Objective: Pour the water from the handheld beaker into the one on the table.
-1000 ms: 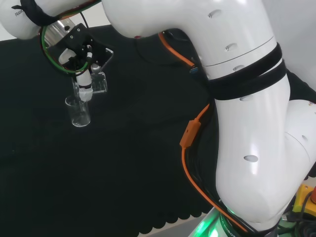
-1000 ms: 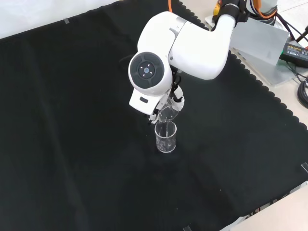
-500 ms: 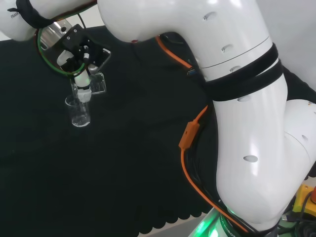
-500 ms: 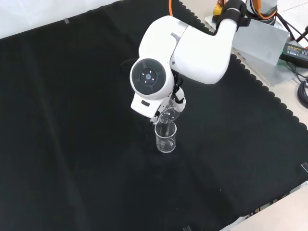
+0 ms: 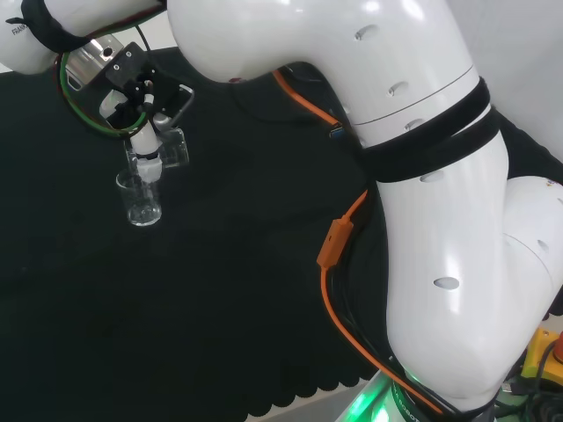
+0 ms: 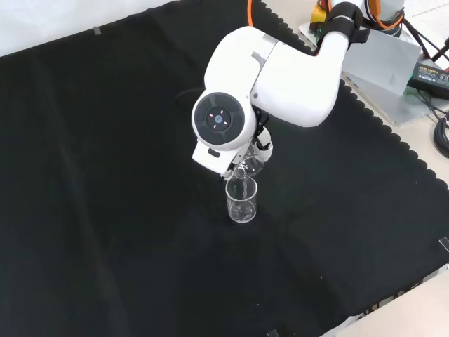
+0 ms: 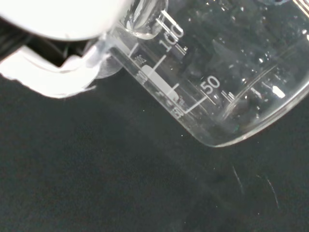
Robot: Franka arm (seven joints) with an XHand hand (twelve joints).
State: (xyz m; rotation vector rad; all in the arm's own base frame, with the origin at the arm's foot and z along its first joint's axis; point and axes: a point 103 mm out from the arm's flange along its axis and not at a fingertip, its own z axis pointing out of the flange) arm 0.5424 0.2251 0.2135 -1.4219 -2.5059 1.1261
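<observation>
Clear glass beaker (image 5: 167,148) held tipped in the hand (image 5: 139,97), fingers curled round it, over a second clear beaker (image 5: 141,198) standing upright on the black cloth (image 5: 229,290). Head view: held beaker sits at the view's upper left, just above and slightly right of the standing one, its lip down over the standing beaker's mouth. A white finger (image 5: 149,149) runs down across the held glass toward the rim below.

Front view: big white arm link (image 6: 280,70) with round grey cap (image 6: 219,119) covers most of the hand; held beaker (image 6: 249,166) peeks out beneath it, tilted, directly above the standing beaker (image 6: 241,201) near the cloth's centre. Thin streak visible inside the standing beaker's mouth, looks like water falling, hard to confirm.

Wrist view: held beaker (image 7: 207,82) close up, lying steeply tilted, printed scale marks on its wall, droplets on the glass. Water level inside not readable. Blurred white hand part (image 7: 58,19) beside the beaker, black cloth behind.
</observation>
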